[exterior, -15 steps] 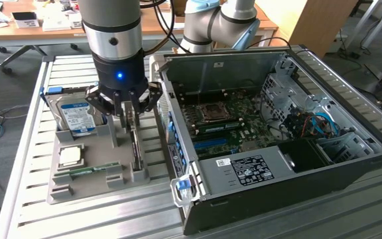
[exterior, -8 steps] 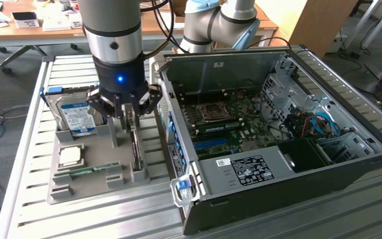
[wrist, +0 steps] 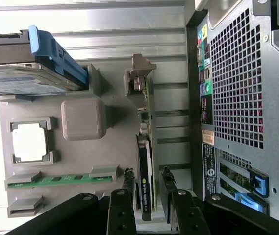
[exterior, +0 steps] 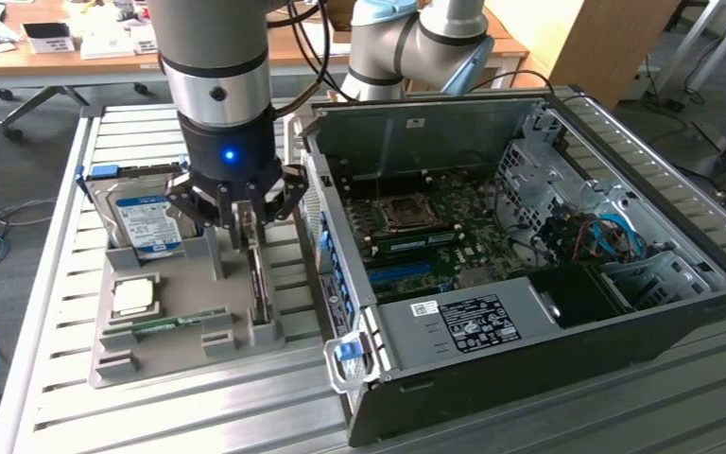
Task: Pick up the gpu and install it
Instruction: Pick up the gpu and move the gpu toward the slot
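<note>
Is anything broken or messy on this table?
Nothing stands out. The graphics card stands on edge in its slot of the gray tray; the hard drive, chip and memory stick sit in theirs. The computer case lies open on its side, with nothing spilled.

The gpu's (wrist: 144, 166) edge reads "NVIDIA QUADRO"; print on the power supply label (exterior: 475, 320) is too small to read.
</note>
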Action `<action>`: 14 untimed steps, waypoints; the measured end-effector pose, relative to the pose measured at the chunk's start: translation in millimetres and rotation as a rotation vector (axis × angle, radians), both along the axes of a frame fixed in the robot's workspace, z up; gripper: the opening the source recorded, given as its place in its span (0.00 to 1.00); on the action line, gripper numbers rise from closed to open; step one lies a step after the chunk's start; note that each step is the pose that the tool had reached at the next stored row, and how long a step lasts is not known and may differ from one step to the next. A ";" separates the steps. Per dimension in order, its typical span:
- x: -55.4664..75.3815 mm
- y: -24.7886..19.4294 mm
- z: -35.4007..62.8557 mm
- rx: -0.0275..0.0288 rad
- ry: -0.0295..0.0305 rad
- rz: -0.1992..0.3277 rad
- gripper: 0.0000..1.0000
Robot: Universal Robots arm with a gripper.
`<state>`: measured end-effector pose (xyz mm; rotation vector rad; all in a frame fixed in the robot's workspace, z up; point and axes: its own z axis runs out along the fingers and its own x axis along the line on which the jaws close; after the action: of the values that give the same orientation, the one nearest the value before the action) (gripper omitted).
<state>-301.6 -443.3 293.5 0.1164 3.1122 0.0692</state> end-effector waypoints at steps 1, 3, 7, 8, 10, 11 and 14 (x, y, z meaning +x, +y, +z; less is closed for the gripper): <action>0.0 0.0 -0.2 -0.0002 0.0002 0.000 0.36; -0.1 0.0 -0.6 -0.0001 0.0001 0.000 0.36; 0.0 0.0 -1.0 0.0001 -0.0001 0.000 0.36; 0.0 0.0 -1.2 0.0001 -0.0001 0.000 0.36; 0.0 0.0 -2.1 0.0000 0.0000 0.000 0.36; 0.0 0.0 -2.2 0.0000 0.0000 0.000 0.36; 0.0 0.0 -2.6 0.0002 -0.0002 0.000 0.36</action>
<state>-301.6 -443.3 290.9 0.1165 3.1120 0.0695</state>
